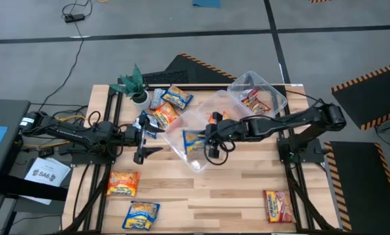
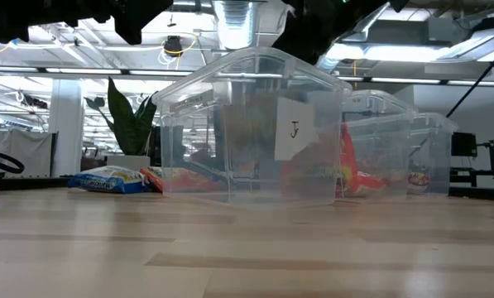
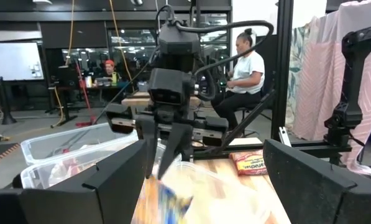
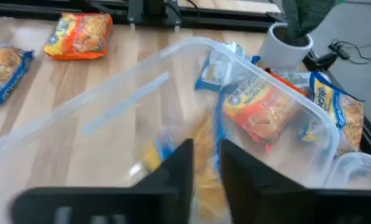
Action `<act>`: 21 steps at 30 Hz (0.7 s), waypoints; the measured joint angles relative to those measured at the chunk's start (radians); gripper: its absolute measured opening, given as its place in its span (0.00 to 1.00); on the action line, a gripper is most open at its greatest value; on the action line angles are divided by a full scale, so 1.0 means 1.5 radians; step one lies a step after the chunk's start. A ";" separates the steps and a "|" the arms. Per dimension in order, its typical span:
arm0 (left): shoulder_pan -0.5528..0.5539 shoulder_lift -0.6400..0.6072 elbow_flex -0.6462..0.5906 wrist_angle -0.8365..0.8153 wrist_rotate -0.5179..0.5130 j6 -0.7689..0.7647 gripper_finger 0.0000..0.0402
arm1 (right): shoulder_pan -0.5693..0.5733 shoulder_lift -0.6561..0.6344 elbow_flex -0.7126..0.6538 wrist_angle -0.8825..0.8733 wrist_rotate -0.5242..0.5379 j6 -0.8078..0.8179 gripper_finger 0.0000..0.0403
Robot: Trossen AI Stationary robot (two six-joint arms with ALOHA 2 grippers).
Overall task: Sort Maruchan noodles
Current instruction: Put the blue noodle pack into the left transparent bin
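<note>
My right gripper (image 1: 208,142) hangs over the middle clear tub (image 1: 181,124) and is letting go of a blue-and-yellow noodle packet (image 1: 193,139). My left gripper (image 1: 144,147) waits open just left of that tub, fingers pointing at it. An orange packet (image 1: 123,183) and a blue-and-yellow packet (image 1: 141,215) lie flat near the table's near left corner. A red-brown packet (image 1: 277,205) lies near the near right corner. More packets (image 1: 167,108) lie piled beside the potted plant (image 1: 133,85). One red packet (image 1: 255,102) lies in the far right tub (image 1: 273,91). My right gripper releases the blue-and-yellow packet from between its two fingers (image 4: 182,163), coming from above and slanting down. The yellow part (image 4: 204,149) sits between the fingers. The packet (image 3: 168,194) hangs below the fingertips inside the tub's opening; whether it touches the tub floor I cannot tell.
Three clear tubs stand close together at mid-table; the nearest carries a white label (image 2: 294,129). Bare wood lies along the near half between the loose packets. Beyond the right edge a person (image 3: 246,68) sits at a desk.
</note>
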 joint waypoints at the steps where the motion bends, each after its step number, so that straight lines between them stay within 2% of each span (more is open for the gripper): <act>1: 0.000 0.000 0.000 0.002 -0.002 0.000 0.76 | 0.003 0.000 0.000 0.001 0.000 0.000 0.30; 5: 0.000 0.000 0.000 0.005 -0.016 0.000 0.76 | 0.011 -0.024 0.000 0.000 0.000 -0.009 0.52; 8: 0.000 0.000 0.000 0.005 -0.060 -0.002 0.76 | 0.016 -0.058 0.001 -0.026 0.001 -0.032 0.66; 11: 0.000 0.000 0.000 -0.016 -0.187 -0.059 0.76 | 0.018 -0.101 0.001 -0.070 0.006 -0.025 0.73; 14: 0.010 0.000 0.000 -0.081 -0.334 -0.123 0.76 | 0.018 -0.146 0.001 -0.124 0.026 0.000 0.76; 17: 0.051 0.000 0.022 -0.242 -0.404 -0.222 0.76 | 0.018 -0.176 0.001 -0.167 0.047 0.022 0.76; 21: 0.133 0.006 0.089 -0.558 -0.400 -0.436 0.76 | 0.018 -0.202 0.001 -0.193 0.058 0.040 0.76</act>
